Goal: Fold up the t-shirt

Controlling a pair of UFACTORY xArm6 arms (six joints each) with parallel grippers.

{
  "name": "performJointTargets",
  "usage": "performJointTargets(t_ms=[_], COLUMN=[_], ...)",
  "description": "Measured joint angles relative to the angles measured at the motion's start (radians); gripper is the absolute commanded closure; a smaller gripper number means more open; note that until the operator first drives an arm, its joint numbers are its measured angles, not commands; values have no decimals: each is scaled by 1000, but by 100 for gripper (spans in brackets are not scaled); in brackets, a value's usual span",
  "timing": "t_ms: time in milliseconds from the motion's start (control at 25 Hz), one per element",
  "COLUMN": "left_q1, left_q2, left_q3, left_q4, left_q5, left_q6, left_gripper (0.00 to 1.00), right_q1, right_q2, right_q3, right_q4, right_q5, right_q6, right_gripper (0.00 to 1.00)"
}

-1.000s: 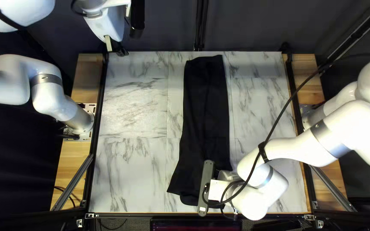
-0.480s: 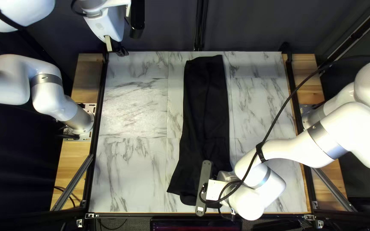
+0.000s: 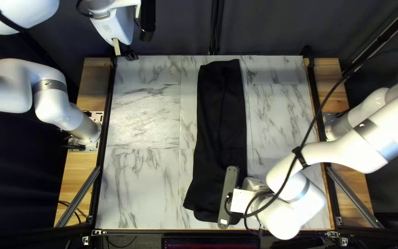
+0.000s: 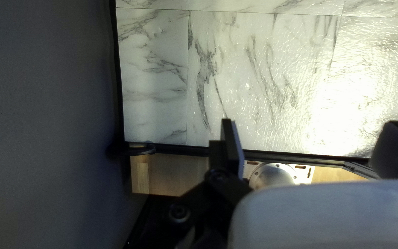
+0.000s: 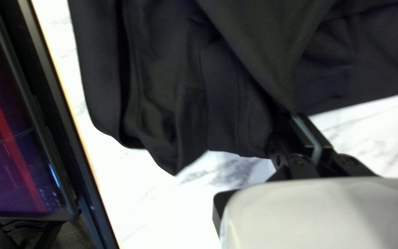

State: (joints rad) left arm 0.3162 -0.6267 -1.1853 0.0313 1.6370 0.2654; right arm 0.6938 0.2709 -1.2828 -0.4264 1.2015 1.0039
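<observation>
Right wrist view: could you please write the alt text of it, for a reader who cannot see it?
The black two-finger gripper pinches a fold of a rumpled black cloth T-shirt over a white, grey-veined, marble-patterned table. Beyond the table's edge is a black-framed screen.

T-shirt (image 3: 220, 120) on the table (image 3: 139, 184), curtain (image 3: 176, 32) behind the table, screen (image 3: 210, 242) before it
</observation>
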Motion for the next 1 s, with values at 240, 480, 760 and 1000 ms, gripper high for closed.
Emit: performJointTargets(t_ms=[240,480,760,1000], left_q1=[0,0,0,0], left_q2=[0,0,0,0], left_q3=[0,0,0,0], left_q4=[0,0,0,0], left_q5=[0,0,0,0], left_q6=[0,0,0,0], left_gripper=[0,0,0,0], right_q1=[15,-19,-97,-149], right_q2=[-3,33,164,198], right_q3=[-24,-33,-165,-121], right_q4=[-1,-3,32,106], right_q5=[50,13,-11,-114], right_q6=[-1,-46,-240,-376], right_gripper=[100,100,7,0])
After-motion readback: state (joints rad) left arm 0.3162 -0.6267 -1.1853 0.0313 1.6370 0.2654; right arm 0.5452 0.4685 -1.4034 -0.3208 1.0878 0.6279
